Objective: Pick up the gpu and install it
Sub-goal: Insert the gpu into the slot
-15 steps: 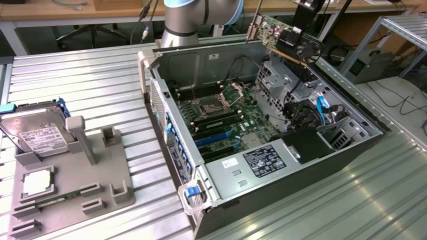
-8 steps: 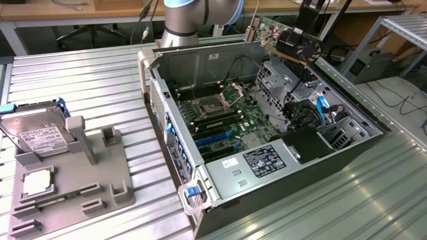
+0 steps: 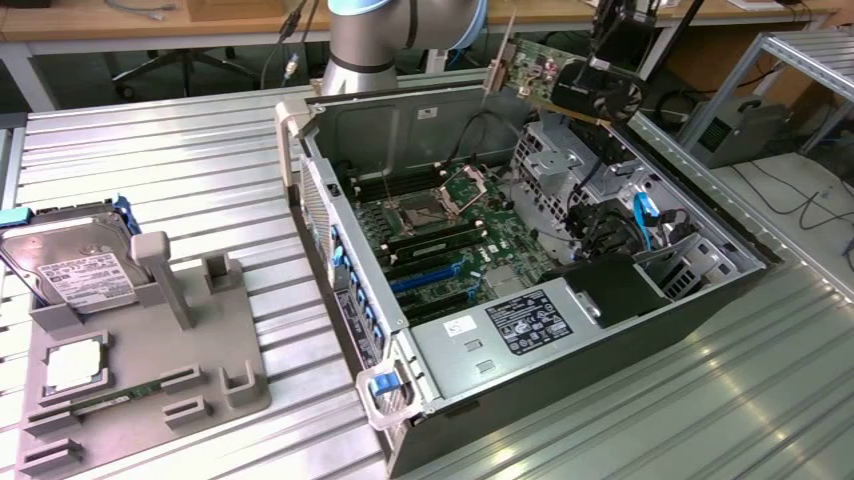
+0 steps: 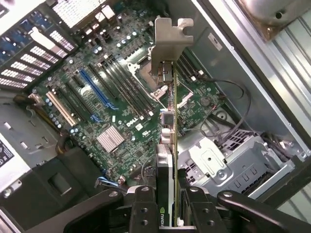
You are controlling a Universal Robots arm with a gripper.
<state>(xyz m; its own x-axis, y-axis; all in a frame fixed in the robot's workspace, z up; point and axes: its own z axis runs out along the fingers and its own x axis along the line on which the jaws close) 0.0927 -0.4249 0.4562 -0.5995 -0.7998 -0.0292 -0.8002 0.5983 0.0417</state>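
The claw (image 4: pixel 167 206) is squeezed onto one end of the gpu (image 4: pixel 167 145). The card sticks straight out from it, silver bracket (image 4: pixel 170 39) farthest. The open computer's board (image 4: pixel 116 116) lies under it, not touching.

The gripper (image 3: pixel 607 60) apparently clamps the gpu (image 3: pixel 547 60) above the open computer case (image 3: pixel 400 130).

gpu (image 3: pixel 567 78): green board, black cooler, silver bracket at one end; hung tilted in air above open computer case (image 3: pixel 400 130).
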